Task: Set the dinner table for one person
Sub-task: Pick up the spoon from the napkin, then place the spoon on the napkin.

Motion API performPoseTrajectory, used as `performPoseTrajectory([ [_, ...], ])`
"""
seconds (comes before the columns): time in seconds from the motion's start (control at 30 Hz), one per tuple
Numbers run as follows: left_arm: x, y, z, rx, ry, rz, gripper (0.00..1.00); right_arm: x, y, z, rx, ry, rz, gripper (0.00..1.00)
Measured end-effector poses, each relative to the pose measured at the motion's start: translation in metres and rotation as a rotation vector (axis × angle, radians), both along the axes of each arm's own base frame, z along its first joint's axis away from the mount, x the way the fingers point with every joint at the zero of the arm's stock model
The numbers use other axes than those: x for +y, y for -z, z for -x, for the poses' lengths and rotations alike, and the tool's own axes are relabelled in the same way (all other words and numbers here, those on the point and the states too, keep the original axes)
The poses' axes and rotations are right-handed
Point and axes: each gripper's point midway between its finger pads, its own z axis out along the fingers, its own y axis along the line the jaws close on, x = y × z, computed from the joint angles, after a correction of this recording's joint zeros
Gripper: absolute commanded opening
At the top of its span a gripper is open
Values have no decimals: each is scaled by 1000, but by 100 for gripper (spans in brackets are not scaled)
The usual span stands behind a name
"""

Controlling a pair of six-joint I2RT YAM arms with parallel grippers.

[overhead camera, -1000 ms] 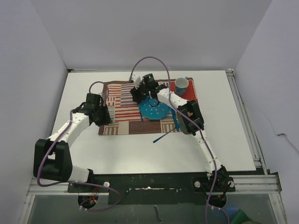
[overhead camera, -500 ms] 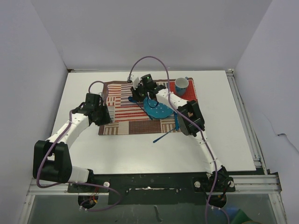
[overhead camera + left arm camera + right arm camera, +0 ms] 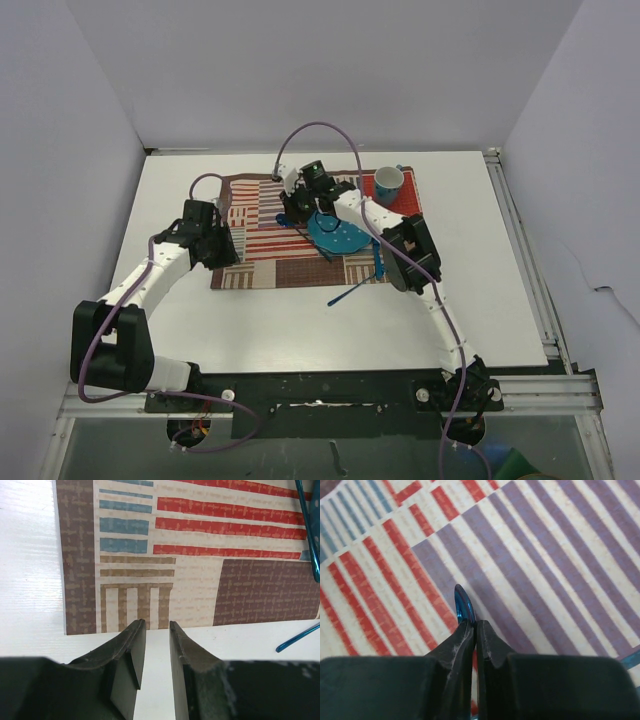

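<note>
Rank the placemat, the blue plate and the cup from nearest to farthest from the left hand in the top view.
1. Placemat, right beside the left hand.
2. Blue plate, middle of the mat.
3. Cup, mat's far right corner.

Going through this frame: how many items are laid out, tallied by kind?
Striped red-brown-blue patchwork cloth mat: 1
Round blue plate: 1
Blue-and-white cup: 1
Slim blue utensils: 3. One is on the mat, one on the white tabletop, one pinched in the right gripper.
Total: 6
</note>
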Motion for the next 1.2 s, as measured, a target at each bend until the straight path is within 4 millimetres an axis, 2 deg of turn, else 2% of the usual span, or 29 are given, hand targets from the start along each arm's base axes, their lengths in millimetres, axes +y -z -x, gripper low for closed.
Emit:
performPoseTrajectory([
  [0.07, 0, 0, 0, 0, 0, 0, 25, 3, -4, 10, 13, -14, 11, 0],
  [0.17, 0, 0, 0, 0, 0, 0, 25, 14, -23, 28, 8, -46, 9, 0],
  [0.4, 2, 0, -1, 0, -7, 0, 25, 37, -114, 54, -111, -83, -60, 0],
  [0.53, 3, 0, -1, 0, -9, 0, 25, 26, -149, 49, -174, -14, -59, 0],
  [0.63, 3, 0, -1, 0, -9, 1, 25, 0, -157, 46, -191, 82, -20, 0],
  [0.87, 2, 0, -1, 0, -7, 5, 25, -100, -140, 43, -161, 368, 141, 0],
  [0.97, 2, 0, 0, 1, -6, 7, 25, -143, -133, 50, -143, 483, 204, 0],
  [1.07, 1, 0, 0, 1, -4, 10, 25, -180, -136, 56, -137, 581, 251, 0],
  [1.2, 0, -1, 0, 1, -2, 14, 25, -214, -146, 62, -126, 682, 259, 0],
])
